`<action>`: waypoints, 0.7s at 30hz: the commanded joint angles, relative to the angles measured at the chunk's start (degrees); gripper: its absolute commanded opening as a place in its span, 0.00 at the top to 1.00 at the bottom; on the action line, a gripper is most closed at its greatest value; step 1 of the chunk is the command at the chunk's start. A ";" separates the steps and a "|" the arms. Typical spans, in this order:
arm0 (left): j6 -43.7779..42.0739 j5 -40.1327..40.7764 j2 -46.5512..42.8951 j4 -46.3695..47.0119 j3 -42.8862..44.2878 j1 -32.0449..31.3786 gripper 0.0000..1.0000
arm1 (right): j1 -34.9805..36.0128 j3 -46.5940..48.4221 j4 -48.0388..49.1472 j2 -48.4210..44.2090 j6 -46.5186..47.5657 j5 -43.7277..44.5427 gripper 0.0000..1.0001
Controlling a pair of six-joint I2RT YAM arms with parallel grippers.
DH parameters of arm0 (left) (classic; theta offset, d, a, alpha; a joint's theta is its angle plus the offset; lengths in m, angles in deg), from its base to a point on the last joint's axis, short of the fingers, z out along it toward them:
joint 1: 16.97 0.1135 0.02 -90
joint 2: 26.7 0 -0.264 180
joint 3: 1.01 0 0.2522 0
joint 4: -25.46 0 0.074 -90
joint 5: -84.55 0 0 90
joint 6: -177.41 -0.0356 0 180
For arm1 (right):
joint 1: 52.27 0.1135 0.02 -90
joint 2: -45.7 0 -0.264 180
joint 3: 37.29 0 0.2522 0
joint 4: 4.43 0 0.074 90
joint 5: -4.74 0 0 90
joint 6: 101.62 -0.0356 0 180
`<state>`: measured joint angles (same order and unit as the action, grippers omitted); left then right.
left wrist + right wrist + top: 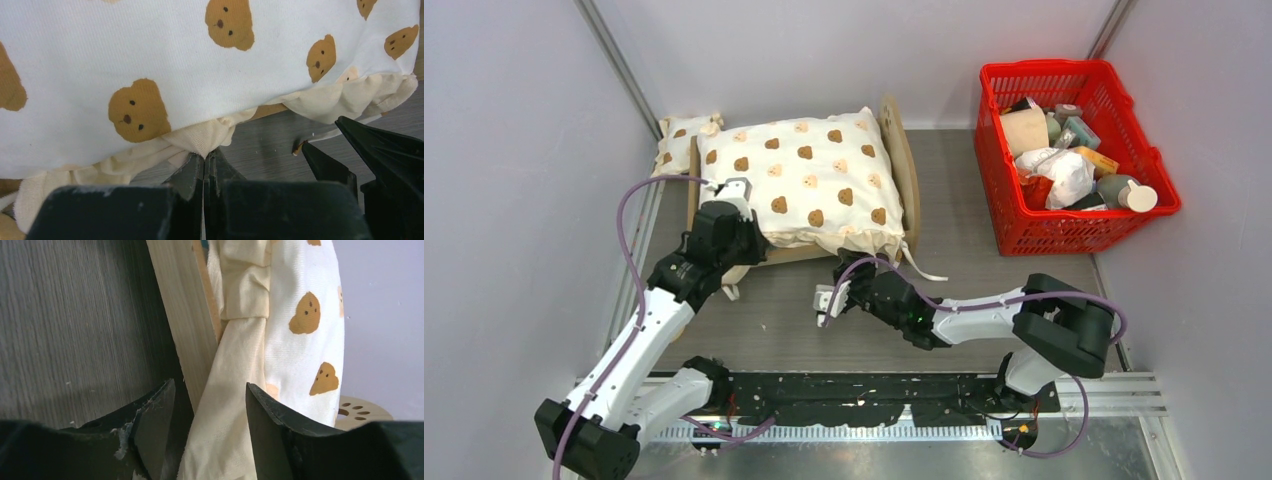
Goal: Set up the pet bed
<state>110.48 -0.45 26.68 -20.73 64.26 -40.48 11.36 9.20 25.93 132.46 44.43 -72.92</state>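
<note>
The pet bed [908, 160], a light-wood frame with its arched headboard on the right, carries a cream bear-print cushion [799, 180]. My left gripper [746, 258] is at the cushion's front left corner. In the left wrist view it [210, 154] is shut on the cushion's cream ruffle [200, 140]. My right gripper [829, 300] is by the bed's front rail. In the right wrist view it [207, 412] is open, with a cream fabric strip [235, 390] hanging loose between its fingers beside the wooden rail [182, 325]. The paw-print headboard [357, 412] shows behind.
A small bear-print pillow [684, 140] lies behind the bed's left end, near the left wall. A red basket [1044, 235] full of assorted items stands at the back right. A cream tie [924, 270] trails on the grey table below the headboard.
</note>
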 commanded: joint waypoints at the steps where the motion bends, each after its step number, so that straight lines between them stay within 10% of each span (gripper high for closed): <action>1: 0.10 -4.62 -0.06 0.04 2.21 1.57 1.00 | 0.62 0.17 4.85 3.61 11.14 4.92 0.40; 7: 0.91 -9.55 0.33 -0.22 2.06 5.60 1.00 | 1.38 -0.57 9.61 6.75 19.74 10.81 0.45; 9: 0.92 -9.90 0.68 -0.31 1.98 6.13 1.00 | 1.59 0.15 13.21 7.78 20.45 15.67 0.86; 11: 0.79 -9.21 1.04 -0.48 1.78 6.55 1.00 | 1.76 0.38 16.83 7.26 20.87 18.88 0.94; 21: -2.31 -0.85 4.95 -5.42 4.93 9.97 1.00 | -2.94 1.03 -5.66 -12.58 -11.82 7.06 0.95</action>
<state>109.59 -3.16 30.86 -25.05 65.46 -32.43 10.01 9.18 23.64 124.46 45.99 -61.69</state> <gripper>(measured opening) 0.012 0.059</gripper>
